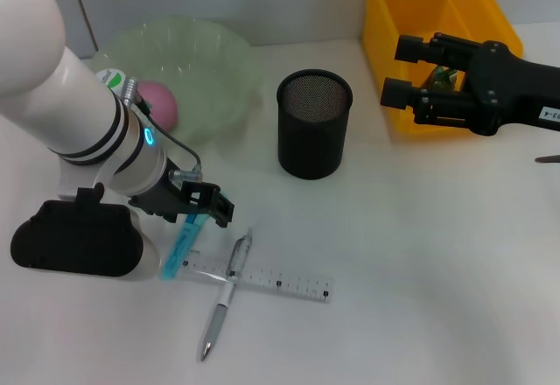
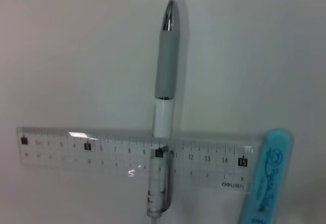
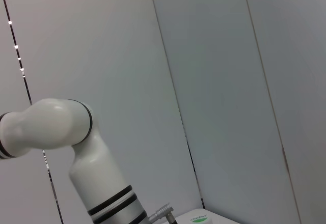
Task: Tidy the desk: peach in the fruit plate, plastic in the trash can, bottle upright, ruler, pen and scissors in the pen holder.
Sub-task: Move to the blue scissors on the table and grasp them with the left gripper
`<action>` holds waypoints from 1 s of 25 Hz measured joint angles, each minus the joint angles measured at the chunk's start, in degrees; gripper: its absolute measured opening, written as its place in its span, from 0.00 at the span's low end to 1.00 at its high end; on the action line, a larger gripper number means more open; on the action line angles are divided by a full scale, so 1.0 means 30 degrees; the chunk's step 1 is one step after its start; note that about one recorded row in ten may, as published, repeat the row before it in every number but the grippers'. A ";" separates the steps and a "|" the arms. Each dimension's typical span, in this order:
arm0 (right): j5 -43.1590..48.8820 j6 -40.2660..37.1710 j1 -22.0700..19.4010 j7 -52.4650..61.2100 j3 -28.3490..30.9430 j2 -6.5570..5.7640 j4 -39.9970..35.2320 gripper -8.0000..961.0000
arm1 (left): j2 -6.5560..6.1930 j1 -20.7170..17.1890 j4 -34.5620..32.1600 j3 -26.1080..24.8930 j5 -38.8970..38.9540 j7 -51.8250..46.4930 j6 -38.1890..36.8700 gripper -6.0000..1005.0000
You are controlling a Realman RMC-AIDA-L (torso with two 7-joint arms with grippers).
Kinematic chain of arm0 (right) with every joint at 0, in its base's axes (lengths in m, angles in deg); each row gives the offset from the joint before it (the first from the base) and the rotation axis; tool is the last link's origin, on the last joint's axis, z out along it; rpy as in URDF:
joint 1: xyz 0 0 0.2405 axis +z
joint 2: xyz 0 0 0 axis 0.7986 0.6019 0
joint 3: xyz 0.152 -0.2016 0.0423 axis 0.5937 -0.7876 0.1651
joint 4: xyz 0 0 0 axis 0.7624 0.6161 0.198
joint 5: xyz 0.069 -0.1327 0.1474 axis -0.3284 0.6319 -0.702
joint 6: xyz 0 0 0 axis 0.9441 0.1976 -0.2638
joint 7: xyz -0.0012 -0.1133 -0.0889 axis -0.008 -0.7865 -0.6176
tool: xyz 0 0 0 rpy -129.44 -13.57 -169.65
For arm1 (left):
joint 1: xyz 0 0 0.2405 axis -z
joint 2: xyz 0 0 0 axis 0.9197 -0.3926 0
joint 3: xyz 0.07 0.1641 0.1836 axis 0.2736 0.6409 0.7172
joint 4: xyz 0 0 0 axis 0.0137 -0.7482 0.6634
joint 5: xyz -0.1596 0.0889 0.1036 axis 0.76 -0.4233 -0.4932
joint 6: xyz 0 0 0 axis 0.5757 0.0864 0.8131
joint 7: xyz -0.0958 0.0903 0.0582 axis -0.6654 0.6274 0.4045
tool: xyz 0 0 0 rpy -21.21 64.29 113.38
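Lying across the clear ruler, the pen pointed toward the robot; left gripper open near blue scissors, right gripper apart.

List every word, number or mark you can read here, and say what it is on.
"deli", with centimetre numbers such as "5", "12", "13", "14", "15": clear ruler, left wrist view.
Print on the blue scissors case: too blurred.
Label on the right arm: too small.
Green logo on the bottle: unreadable.

A grey-and-white pen lies across a clear ruler on the white table; a light-blue case touches the ruler's 15 end
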 joint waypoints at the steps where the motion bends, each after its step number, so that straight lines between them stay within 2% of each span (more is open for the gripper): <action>1: 0.0006 0.0001 0.0000 -0.0001 -0.0006 -0.0005 0.0004 0.86 | -0.0003 0.0001 0.0069 0.0047 -0.0054 -0.0022 0.0002 0.73; 25: 0.0280 0.0235 -0.0008 -0.0019 -0.0161 -0.0017 0.0123 0.86 | 0.0000 0.0325 0.0756 0.0408 -0.0051 -0.0005 -0.0418 0.73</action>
